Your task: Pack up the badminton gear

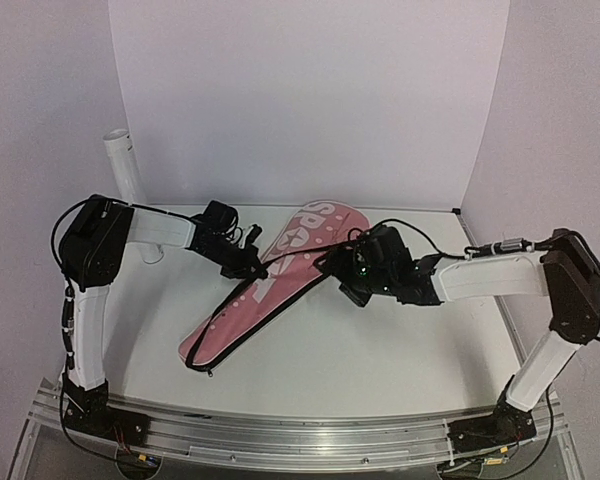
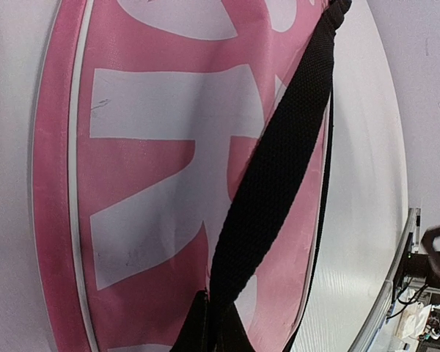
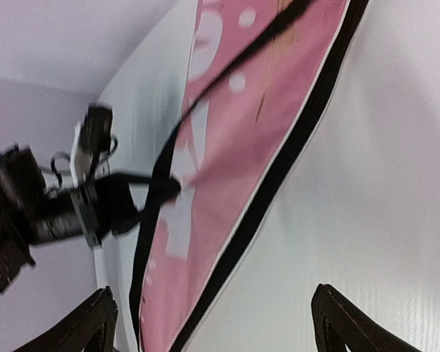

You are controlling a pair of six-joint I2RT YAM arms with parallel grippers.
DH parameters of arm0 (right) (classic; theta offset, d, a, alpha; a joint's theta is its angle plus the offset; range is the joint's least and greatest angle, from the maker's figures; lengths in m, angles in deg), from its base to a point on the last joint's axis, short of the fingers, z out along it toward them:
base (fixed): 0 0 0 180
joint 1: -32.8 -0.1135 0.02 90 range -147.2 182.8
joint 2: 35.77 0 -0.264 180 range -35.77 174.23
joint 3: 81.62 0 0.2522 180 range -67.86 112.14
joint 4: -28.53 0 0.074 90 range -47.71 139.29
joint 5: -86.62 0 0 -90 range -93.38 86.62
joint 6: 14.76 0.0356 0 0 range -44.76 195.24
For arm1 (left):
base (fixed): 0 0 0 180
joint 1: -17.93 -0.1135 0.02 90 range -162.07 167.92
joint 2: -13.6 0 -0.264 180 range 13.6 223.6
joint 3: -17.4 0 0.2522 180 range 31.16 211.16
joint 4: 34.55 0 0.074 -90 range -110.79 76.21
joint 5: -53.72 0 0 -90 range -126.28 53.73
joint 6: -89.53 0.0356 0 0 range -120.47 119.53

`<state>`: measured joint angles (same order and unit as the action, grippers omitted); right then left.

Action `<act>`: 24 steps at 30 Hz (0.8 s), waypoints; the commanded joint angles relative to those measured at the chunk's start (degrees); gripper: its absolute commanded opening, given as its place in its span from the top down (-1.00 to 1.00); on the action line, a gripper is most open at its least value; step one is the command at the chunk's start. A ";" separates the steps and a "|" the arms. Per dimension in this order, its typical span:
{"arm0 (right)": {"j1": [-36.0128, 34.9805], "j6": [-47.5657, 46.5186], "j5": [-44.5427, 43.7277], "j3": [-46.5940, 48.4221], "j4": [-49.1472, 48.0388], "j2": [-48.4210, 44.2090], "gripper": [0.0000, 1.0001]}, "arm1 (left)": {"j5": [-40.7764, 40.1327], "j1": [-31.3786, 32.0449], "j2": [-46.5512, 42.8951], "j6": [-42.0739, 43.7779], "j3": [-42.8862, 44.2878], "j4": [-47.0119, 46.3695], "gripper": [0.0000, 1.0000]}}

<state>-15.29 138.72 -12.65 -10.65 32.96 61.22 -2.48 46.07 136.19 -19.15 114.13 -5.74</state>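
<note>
The long pink bag (image 1: 270, 290) with white lettering lies diagonally on the table, wide end at the back. No racket or shuttlecock shows in any view. My left gripper (image 1: 250, 266) is above the bag's left side, shut on the black strap (image 2: 279, 169), which runs up across the pink cover (image 2: 154, 183). The fingertips (image 2: 218, 315) pinch the strap partway along its length. My right gripper (image 1: 343, 274) is open and empty at the bag's right edge. Its fingers (image 3: 337, 323) are spread above the bag's black zip border (image 3: 279, 169).
A tall white tube (image 1: 121, 170) stands at the back left behind the left arm. The left gripper (image 3: 132, 202) shows holding the strap in the right wrist view. White walls close the back and sides. A metal rail (image 1: 280, 430) runs along the near edge.
</note>
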 commanded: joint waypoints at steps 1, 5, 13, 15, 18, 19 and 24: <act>3.44 0.98 -3.01 6.77 6.74 4.59 -0.77 | 2.93 1.45 -0.26 4.57 0.32 -1.32 1.00; 7.58 2.78 2.62 13.14 6.68 13.51 -0.64 | 2.28 1.56 1.13 6.48 2.90 -0.75 1.00; 9.03 7.39 6.40 15.56 8.74 17.05 -0.40 | 3.11 1.58 2.74 6.15 5.08 0.24 1.00; 8.93 8.24 5.12 13.24 9.23 15.10 -0.42 | 3.42 1.59 3.55 5.50 6.39 1.32 1.00; 8.92 6.69 5.92 12.80 9.06 16.04 -0.51 | 4.78 1.56 4.22 3.86 8.07 2.11 1.00; 9.01 6.12 6.87 13.91 8.81 17.63 -0.52 | 5.29 1.56 4.18 3.26 8.16 2.06 1.00; 9.53 8.93 10.53 16.07 1.96 25.04 -0.37 | 5.43 1.58 4.30 2.80 8.51 1.93 1.00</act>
<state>-6.11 145.35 -5.47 3.75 40.08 81.58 0.71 47.25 139.99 -15.76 119.63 -4.15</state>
